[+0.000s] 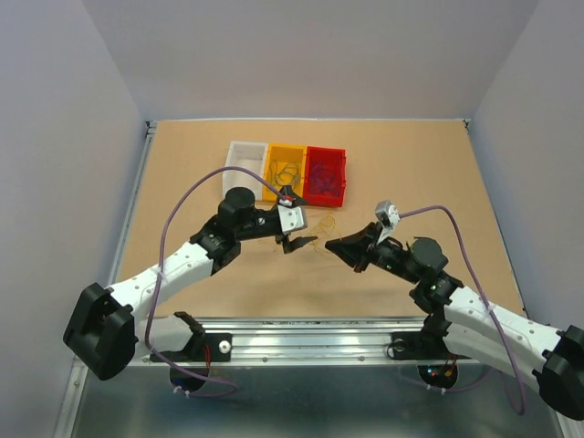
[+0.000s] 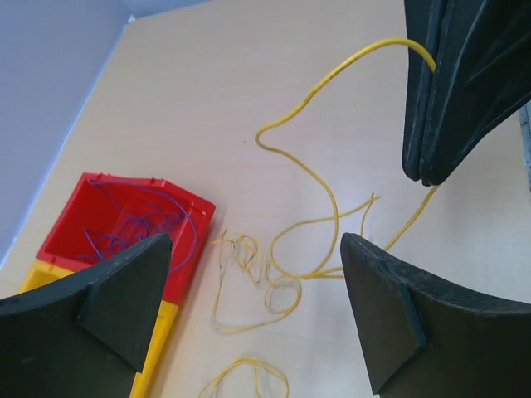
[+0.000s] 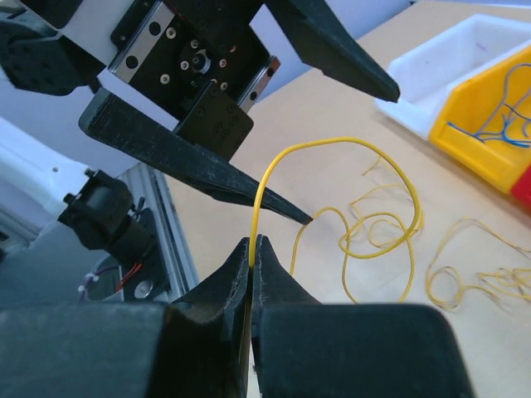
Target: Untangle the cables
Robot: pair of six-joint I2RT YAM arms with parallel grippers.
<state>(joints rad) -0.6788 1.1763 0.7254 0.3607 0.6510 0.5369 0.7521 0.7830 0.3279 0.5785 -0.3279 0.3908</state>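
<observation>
Tan counter (image 1: 411, 164), grey walls on three sides, bare stretches out toward both side edges.
Our right jaws are pinched tight on a yellow cable (image 3: 332, 139) mid-counter. Our left jaws gape wide just beside it over loose yellow strands (image 2: 242, 249), near the red bin (image 2: 149, 186).

On my feed the thick yellow wire (image 3: 332, 143) is the main one. One end is pinched in the right gripper (image 3: 251, 249), then it rises, arcs over in a big loop and drops to the table (image 3: 323, 178), curling through itself. Just beside it, finer pale yellow strands (image 2: 243, 251) lie flat in loose curly loops. A blue-purple bunch (image 2: 137, 220) sits in the red bin (image 2: 166, 189), and a few blue strands (image 3: 485, 135) sit in the yellow bin (image 3: 473, 157).
</observation>
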